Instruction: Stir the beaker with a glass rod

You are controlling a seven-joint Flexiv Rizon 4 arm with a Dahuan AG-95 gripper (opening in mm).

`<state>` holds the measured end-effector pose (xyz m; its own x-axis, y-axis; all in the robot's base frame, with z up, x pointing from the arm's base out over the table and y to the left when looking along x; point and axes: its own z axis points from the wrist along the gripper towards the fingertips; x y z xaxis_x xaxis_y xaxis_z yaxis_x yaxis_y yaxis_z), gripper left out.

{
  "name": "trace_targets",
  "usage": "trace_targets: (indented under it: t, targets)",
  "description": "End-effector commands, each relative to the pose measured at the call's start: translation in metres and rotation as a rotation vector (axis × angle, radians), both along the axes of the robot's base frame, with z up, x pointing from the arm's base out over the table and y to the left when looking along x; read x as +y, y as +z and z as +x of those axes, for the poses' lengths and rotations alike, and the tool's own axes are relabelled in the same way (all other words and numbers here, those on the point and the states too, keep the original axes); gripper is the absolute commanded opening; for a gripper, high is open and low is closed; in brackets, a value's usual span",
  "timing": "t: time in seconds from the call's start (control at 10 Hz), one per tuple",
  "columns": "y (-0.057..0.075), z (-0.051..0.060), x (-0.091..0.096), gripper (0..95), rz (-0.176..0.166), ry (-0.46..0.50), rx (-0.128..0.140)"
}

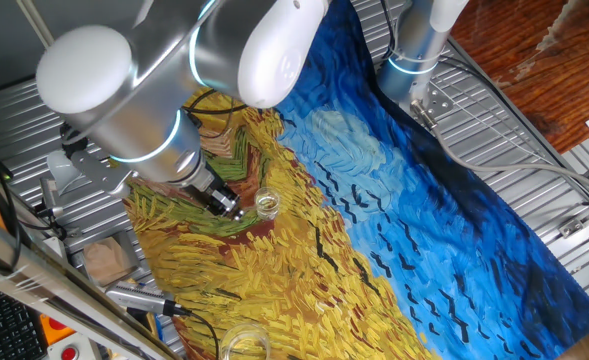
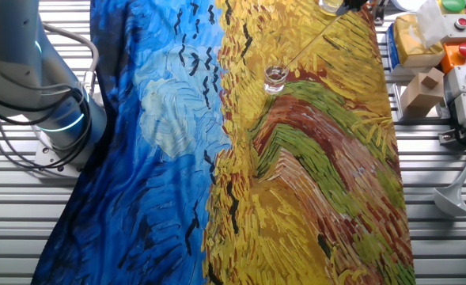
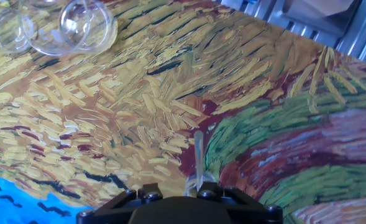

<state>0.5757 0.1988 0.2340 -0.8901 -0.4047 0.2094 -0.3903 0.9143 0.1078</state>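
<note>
The beaker point(image 1: 266, 205) is a small clear glass standing upright on the yellow part of the painted cloth; it also shows in the other fixed view point(image 2: 275, 77). My gripper point(image 1: 230, 206) hangs close to its left, shut on the thin glass rod point(image 2: 312, 41). The rod slants down from the gripper at the top edge point(image 2: 353, 4), and its lower end reaches the beaker's rim. In the hand view the rod point(image 3: 198, 155) sticks out past my gripper point(image 3: 181, 190). A clear glass shape sits at the rod's base; I cannot tell whether it is the beaker.
A wider clear glass vessel point(image 3: 86, 25) lies near the cloth's edge point(image 1: 242, 345), well in front of the gripper point(image 2: 330, 6). A second arm's base point(image 2: 58, 119) stands beside the blue side. Boxes and button units point(image 2: 454, 55) sit on the metal table beyond the yellow side.
</note>
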Motion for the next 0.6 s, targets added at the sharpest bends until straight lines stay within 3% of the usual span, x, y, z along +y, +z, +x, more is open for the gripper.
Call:
trace_targets:
  t: [0.1, 0.6]
  targets:
    - [0.0012, 0.0016, 0.0008, 38.0, -0.003, 0.0, 0.006]
    - [0.0011, 0.0077, 0.0044, 38.0, -0.012, -0.001, 0.012]
